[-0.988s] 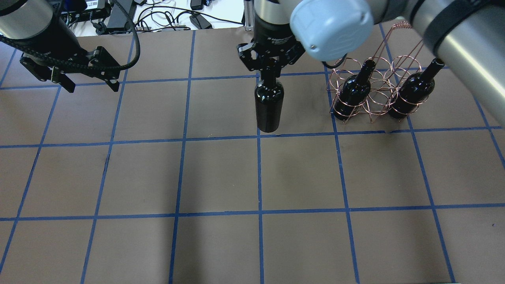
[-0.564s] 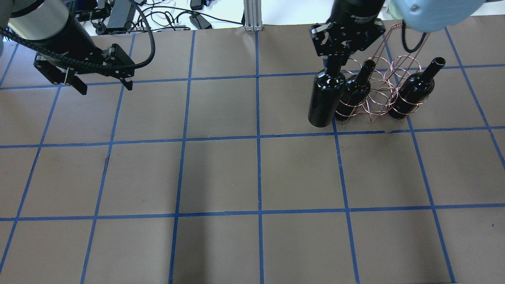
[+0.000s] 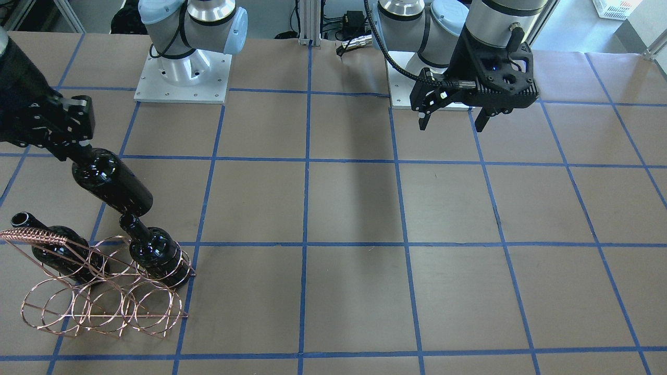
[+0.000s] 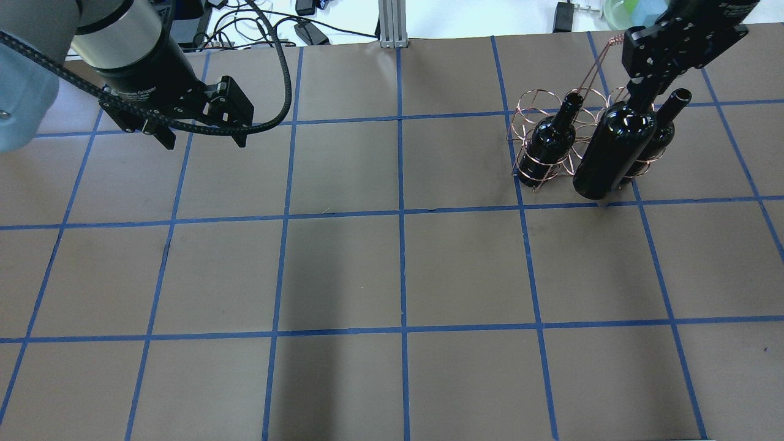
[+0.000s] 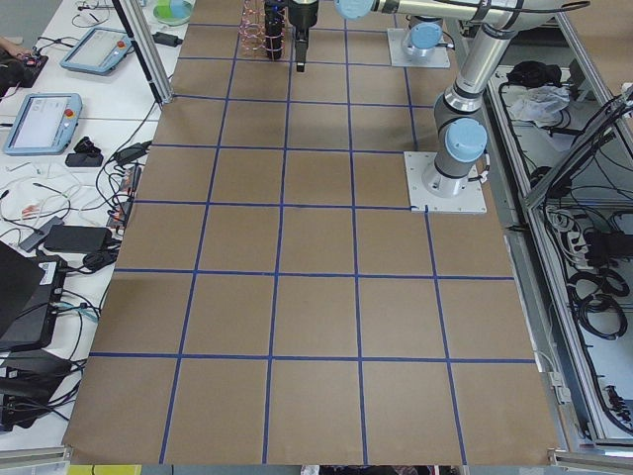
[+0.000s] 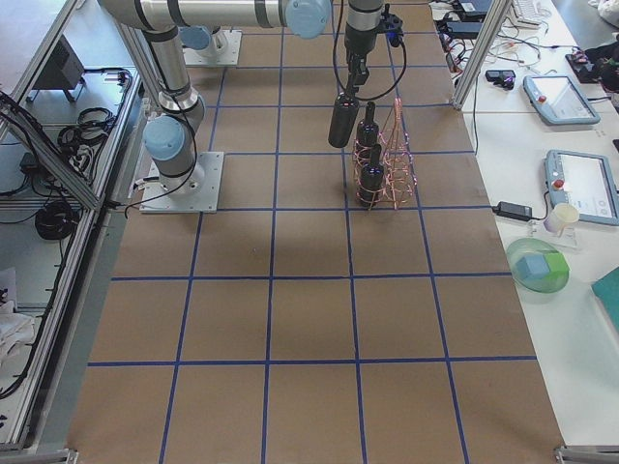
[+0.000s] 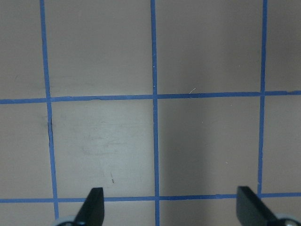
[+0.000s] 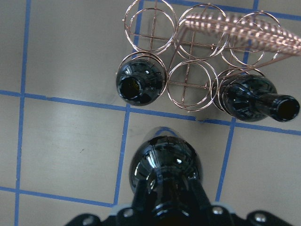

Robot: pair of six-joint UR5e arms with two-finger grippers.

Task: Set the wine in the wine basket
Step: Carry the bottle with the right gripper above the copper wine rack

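My right gripper [image 4: 644,92] is shut on the neck of a glossy black wine bottle [image 4: 611,156] and holds it upright in the air. The bottle hangs just on the robot's side of the copper wire wine basket [image 4: 580,122], level with its middle near ring, as the right wrist view shows [image 8: 164,165]. Two alike bottles stand in the basket's near end rings [image 4: 547,144] [image 4: 666,125]. In the front view the held bottle [image 3: 112,182] hangs above the basket [image 3: 104,313]. My left gripper [image 4: 199,138] is open and empty over the table's far left.
The brown table has a grid of blue tape lines. Cables and power bricks [image 4: 257,24] and an aluminium post [image 4: 392,21] lie beyond the far edge. The arm bases [image 3: 182,78] stand at the robot's side. The left wrist view shows only bare table [image 7: 155,132].
My right gripper has carried the bottle from the table's middle to the right, past the basket's left bottle, to the basket's front. My left arm has moved a little to the right.
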